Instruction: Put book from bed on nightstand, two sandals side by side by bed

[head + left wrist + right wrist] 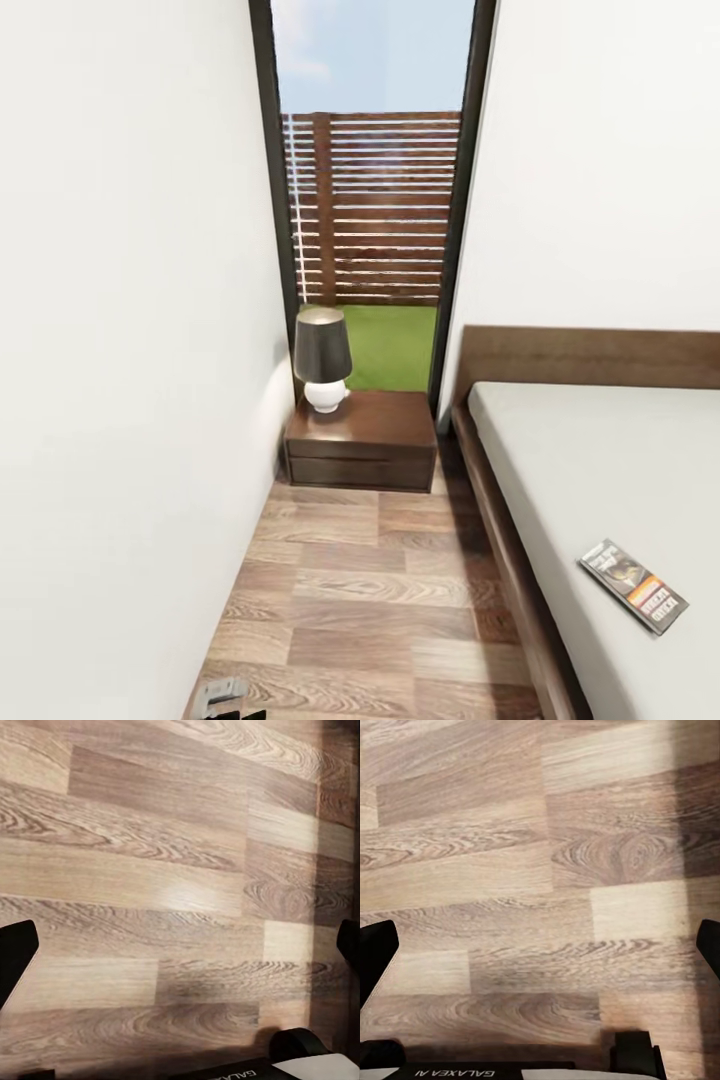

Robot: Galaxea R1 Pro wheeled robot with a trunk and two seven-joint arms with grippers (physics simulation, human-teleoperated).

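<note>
On the left, we face a plain white wall (120, 350) that borders a narrow strip of wood-plank floor (370, 600). At the far end of that strip the nightstand (362, 440) stands against a tall dark-framed window (370, 200), between the wall and the bed. A lamp (322, 358) with a dark shade and a white base occupies the left part of its top; the right part of the top is bare, and we judge it the natural place for the book.

Right of the aisle lies the bed (600, 470), with a pale grey mattress in a dark wood frame and headboard. The book (633, 585) lies flat on the mattress near the edge facing the aisle, cover up, well apart from the nightstand.

We judge the book light, thin and stiff enough to hold its shape, but awkward because it lies flush on a soft surface. The best hold is likely across its narrow edge nearest the aisle, pressing slightly into the mattress to get a finger beneath.

In both wrist views we look down at bare floor. The left gripper (180, 945) and the right gripper (540, 945) each have jaws spread wide, holding nothing.
</note>
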